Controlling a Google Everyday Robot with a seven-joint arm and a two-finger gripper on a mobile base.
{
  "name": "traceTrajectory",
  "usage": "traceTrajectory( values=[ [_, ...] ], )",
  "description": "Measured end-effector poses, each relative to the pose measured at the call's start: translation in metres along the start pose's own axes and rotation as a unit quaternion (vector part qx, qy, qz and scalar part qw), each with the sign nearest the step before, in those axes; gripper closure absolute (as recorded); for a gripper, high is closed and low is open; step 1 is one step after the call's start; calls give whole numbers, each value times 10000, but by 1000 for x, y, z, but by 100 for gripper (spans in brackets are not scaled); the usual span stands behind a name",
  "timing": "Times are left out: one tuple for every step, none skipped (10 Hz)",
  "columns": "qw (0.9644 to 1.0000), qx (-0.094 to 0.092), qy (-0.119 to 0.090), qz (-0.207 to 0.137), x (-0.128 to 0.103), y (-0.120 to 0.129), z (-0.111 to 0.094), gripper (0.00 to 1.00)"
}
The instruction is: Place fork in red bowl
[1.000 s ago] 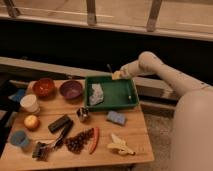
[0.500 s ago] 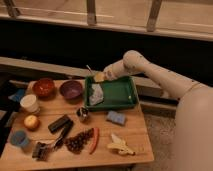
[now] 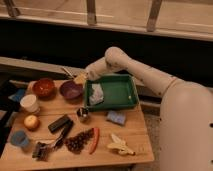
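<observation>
The red bowl (image 3: 44,87) sits at the table's back left, next to a purple bowl (image 3: 71,90). My gripper (image 3: 80,78) hangs just behind and above the purple bowl, left of the green tray (image 3: 120,95). It is shut on the fork (image 3: 68,72), a thin silvery piece sticking out up and to the left of the fingers. The fork is in the air, right of the red bowl and apart from it.
A crumpled white wrapper (image 3: 96,94) lies in the tray. On the table are a white cup (image 3: 29,103), an orange fruit (image 3: 31,122), a black block (image 3: 60,123), a small metal cup (image 3: 82,114), a blue sponge (image 3: 116,118), grapes (image 3: 77,141), a red chili (image 3: 94,140) and a banana (image 3: 120,145).
My arm has swung left with the fork, from above the tray's right side, across the tray, to behind the purple bowl.
</observation>
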Motion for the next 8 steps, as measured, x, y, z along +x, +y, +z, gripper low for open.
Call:
traceTrajectory(
  values=[
    [10000,12,-3,6,1,-1,-2,100],
    [10000,17,-5,9,1,-1,-2,100],
    [10000,6,-1,0,0,0,-1,100],
    [10000,7,1,-3,0,0,0,100],
    [10000,62,-8,-14,1,-2,-2,100],
    [9998,177,-21,-86,-2,-2,-2,100],
    [9980,600,-61,-209,-18,1,1,100],
    [9959,849,-59,-304,-27,2,8,100]
  ],
)
